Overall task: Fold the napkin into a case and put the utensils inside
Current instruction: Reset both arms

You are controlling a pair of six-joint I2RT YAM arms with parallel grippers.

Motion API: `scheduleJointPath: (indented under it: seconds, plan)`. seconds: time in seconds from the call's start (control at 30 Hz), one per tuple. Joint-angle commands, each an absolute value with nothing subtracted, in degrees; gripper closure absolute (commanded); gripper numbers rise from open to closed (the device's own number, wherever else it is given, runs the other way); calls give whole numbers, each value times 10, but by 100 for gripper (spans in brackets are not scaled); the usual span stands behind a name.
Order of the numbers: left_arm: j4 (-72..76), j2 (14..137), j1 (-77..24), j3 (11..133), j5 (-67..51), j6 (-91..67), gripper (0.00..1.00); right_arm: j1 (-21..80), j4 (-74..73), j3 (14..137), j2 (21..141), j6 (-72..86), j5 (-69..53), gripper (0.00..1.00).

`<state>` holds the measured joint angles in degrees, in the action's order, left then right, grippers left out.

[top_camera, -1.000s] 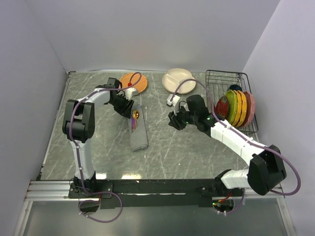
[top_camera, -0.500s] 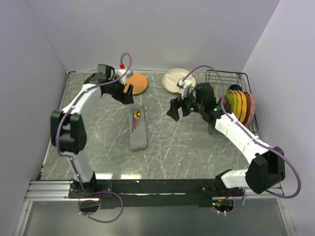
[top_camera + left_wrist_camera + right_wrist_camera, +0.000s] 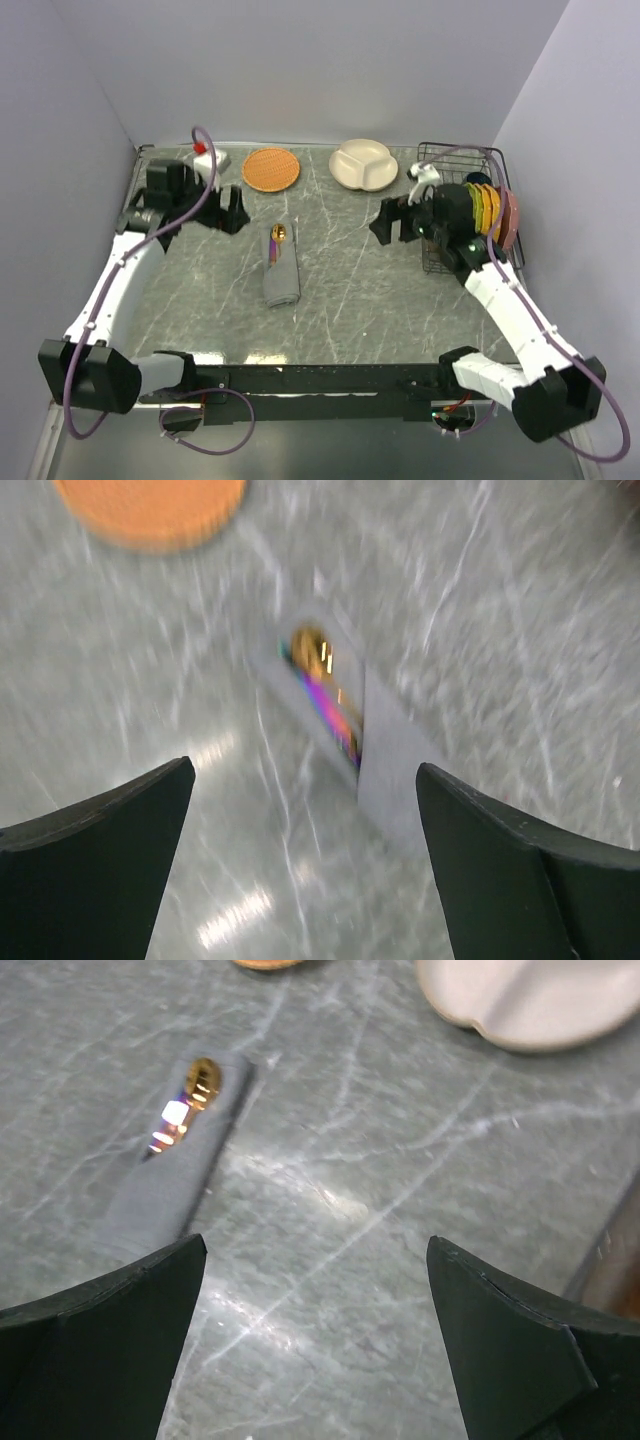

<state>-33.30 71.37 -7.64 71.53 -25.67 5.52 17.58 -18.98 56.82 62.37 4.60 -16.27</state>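
Top external shows the case (image 3: 282, 278) lying on the desk (image 3: 340, 300) a little left of centre, between the two arms and touched by neither. It is a narrow grey oblong. Its long axis runs from the near edge toward the far wall, with the far end leaning slightly left. That far end is the open mouth, and from it the gold spoon (image 3: 279, 233) shows its round bowl and the purple knife (image 3: 274, 249) part of its length. Both utensils lie along the case and point toward the orange woven mat (image 3: 271, 169).

The cloth looks soft and light, so I judge a pull at one layer would unfold it. A pinch across the closed near end, through all layers, seems safest. The metal pieces are stiff, smooth and probably slippery, and could slide out if the mouth is tipped down.

The left gripper (image 3: 228, 213) hangs well apart to the case's far left, and the right gripper (image 3: 390, 222) well apart to its right. In both wrist views the jaws are spread wide with nothing between them.

Further out are a cream divided plate (image 3: 363, 163) and a wire rack (image 3: 455, 152) of coloured plates (image 3: 487, 215).
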Motion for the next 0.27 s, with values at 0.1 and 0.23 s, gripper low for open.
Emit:
scheduleJointPath:
  seconds: [0.1,0.23]
  plan:
    - [-302,641,-76,572,-200,4,1,175,-200,463,531,53,-95,0]
    - [-302,669,-75,610,-148,-51,1,173,-193,467,517,53,-90,0]
